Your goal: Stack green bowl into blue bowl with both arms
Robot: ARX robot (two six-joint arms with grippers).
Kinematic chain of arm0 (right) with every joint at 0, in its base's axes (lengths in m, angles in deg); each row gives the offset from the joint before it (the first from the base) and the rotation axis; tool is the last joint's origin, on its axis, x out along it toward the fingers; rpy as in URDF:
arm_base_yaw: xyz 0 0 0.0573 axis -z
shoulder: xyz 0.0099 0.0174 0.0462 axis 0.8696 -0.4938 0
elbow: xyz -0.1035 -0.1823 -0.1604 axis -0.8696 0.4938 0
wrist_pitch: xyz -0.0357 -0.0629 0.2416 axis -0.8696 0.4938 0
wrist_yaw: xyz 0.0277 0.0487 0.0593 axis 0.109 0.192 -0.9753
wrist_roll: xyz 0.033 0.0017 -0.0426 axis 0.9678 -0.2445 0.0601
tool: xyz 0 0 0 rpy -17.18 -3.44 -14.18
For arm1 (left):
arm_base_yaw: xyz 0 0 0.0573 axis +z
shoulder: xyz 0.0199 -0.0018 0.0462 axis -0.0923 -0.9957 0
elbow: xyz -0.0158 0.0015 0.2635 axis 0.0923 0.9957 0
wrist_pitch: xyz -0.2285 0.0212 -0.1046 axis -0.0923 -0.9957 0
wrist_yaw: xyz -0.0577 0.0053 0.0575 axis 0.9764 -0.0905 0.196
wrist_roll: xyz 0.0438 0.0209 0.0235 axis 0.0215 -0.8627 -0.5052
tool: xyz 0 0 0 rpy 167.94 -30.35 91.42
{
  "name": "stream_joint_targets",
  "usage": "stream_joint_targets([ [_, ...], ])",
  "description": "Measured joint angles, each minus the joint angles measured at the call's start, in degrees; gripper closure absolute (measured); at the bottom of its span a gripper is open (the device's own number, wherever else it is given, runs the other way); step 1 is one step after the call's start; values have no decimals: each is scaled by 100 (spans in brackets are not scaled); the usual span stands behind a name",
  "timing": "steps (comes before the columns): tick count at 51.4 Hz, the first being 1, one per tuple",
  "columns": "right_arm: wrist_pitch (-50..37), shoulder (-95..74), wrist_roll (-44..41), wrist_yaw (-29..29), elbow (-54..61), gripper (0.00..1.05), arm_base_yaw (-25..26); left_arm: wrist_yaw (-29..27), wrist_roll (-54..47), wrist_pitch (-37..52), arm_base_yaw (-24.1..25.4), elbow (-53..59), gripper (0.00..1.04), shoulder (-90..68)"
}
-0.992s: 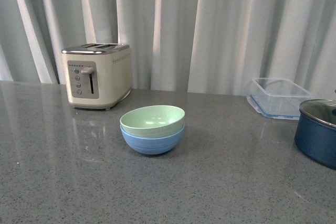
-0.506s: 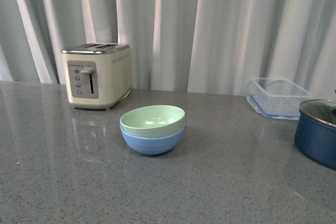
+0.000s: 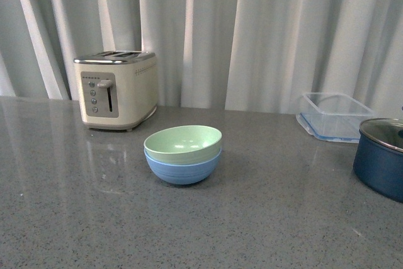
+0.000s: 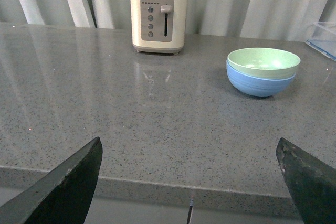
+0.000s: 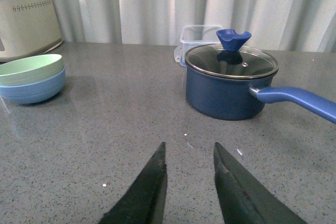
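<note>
The green bowl (image 3: 183, 144) sits nested inside the blue bowl (image 3: 182, 168) in the middle of the grey counter. The stack also shows in the left wrist view, the green bowl (image 4: 263, 62) over the blue bowl (image 4: 260, 83), and in the right wrist view, the green bowl (image 5: 30, 69) over the blue bowl (image 5: 32, 88). Neither arm shows in the front view. My left gripper (image 4: 189, 153) is open wide and empty at the counter's near edge, far from the bowls. My right gripper (image 5: 189, 145) is open and empty over bare counter, well away from the bowls.
A cream toaster (image 3: 117, 90) stands at the back left. A clear plastic container (image 3: 334, 116) sits at the back right. A dark navy pot with a glass lid (image 3: 381, 155) stands at the right edge, its long handle (image 5: 299, 100) in the right wrist view. Curtains hang behind.
</note>
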Motion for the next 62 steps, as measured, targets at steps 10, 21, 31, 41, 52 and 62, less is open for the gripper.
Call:
stream_joint_targets([
  [10, 0, 0, 0, -2, 0, 46, 0, 0, 0, 0, 0, 0, 7, 0],
  [21, 0, 0, 0, 0, 0, 14, 0, 0, 0, 0, 0, 0, 7, 0],
  [31, 0, 0, 2, -2, 0, 10, 0, 0, 0, 0, 0, 0, 7, 0],
  [41, 2, 0, 2, 0, 0, 10, 0, 0, 0, 0, 0, 0, 7, 0],
  [52, 2, 0, 2, 0, 0, 10, 0, 0, 0, 0, 0, 0, 7, 0],
  [62, 0, 0, 2, 0, 0, 10, 0, 0, 0, 0, 0, 0, 7, 0],
])
